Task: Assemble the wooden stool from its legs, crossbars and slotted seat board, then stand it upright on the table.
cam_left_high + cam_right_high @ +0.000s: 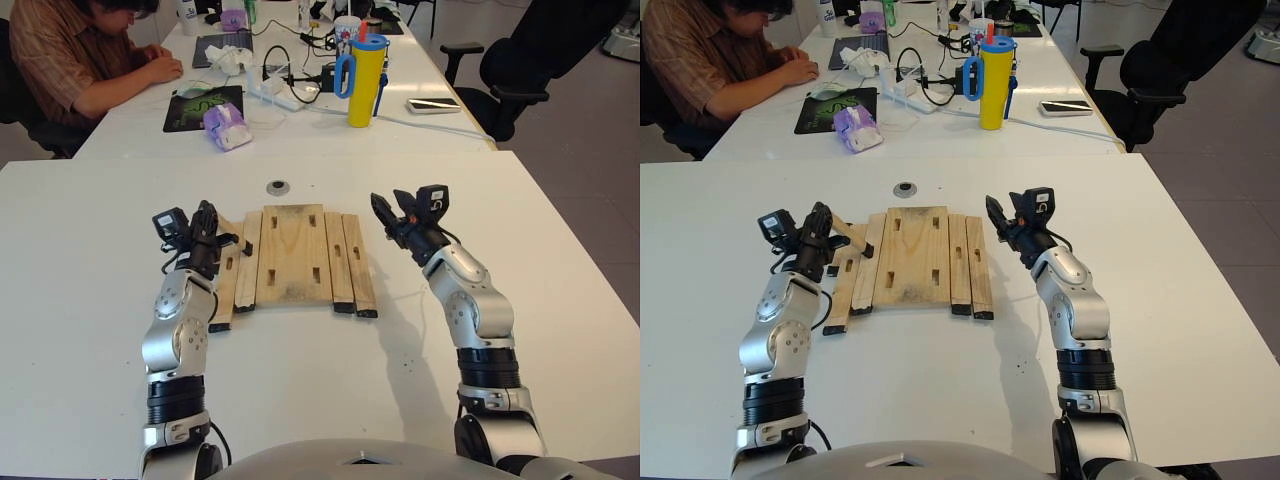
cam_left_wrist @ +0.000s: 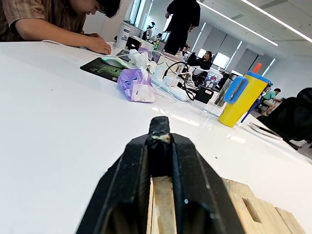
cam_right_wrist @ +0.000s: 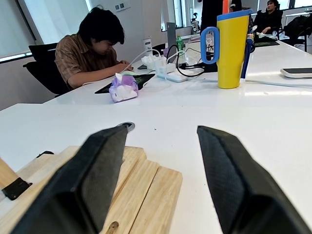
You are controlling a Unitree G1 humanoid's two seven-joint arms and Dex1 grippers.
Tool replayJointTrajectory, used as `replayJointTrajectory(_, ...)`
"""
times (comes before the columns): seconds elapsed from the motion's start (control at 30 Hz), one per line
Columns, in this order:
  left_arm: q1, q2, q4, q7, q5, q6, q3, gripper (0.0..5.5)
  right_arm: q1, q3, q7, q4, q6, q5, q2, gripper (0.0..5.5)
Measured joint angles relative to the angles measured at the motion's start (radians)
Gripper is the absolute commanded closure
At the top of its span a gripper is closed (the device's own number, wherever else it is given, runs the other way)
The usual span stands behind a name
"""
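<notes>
Left gripper [image 1: 206,213] seemingly clamps 1 crossbar [image 1: 849,235]; right gripper [image 1: 388,201] hovers spread, forearm raised.

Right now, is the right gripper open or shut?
Open. The right gripper's two fingers stand well apart, with the white table and the wooden boards showing between them; it holds nothing.

On my left wrist feed, the left claw [image 2: 159,134] is pinched together at its tips, with a pale wooden strip [image 2: 161,202] running between its black fingers [image 2: 122,195]. Just beside it I can see the slotted seat board [image 2: 253,209] lying flat on the white desk [image 2: 63,126]. Farther off sit a purple tissue pack [image 2: 135,85], a tangle of cables [image 2: 178,80] and a yellow tumbler [image 2: 237,100] with a blue handle.
</notes>
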Motion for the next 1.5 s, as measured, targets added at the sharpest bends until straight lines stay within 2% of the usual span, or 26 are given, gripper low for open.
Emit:
replayJointTrajectory(0.33,0.01,0.02,0.034,0.012,0.188,-0.067,-0.115,5.06,0.022,0.036,-0.007,-0.024,0.007,-0.004,0.001,2.85)
replayJointTrajectory(0.63,0.051,0.02,0.093,-0.015,0.249,-0.215,-0.144,5.06,0.022,0.057,-0.003,-0.031,0.015,-0.013,-0.007,2.85)
replayJointTrajectory(1.0,0.063,0.015,0.124,-0.028,0.269,-0.293,-0.158,5.06,0.021,0.075,0.008,-0.03,0.021,-0.033,-0.02,2.85)
replayJointTrajectory(1.03,0.064,0.015,0.125,-0.031,0.269,-0.296,-0.158,4.69,0.021,0.076,0.008,-0.029,0.021,-0.033,-0.02,2.85)
replayJointTrajectory(1.2,0.133,0.018,0.151,-0.049,0.277,-0.268,-0.16,4.15,0.02,0.075,0.013,-0.024,0.022,-0.032,-0.019,2.85)
replayJointTrajectory(1.47,0.096,0.027,0.048,-0.056,0.29,-0.298,-0.154,2.91,0.02,0.056,0.017,-0.011,0.026,-0.007,0.002,2.85)
replayJointTrajectory(1.5,0.094,0.027,0.04,-0.056,0.288,-0.295,-0.149,2.91,0.02,0.054,0.017,-0.009,0.026,-0.003,0.002,2.85)
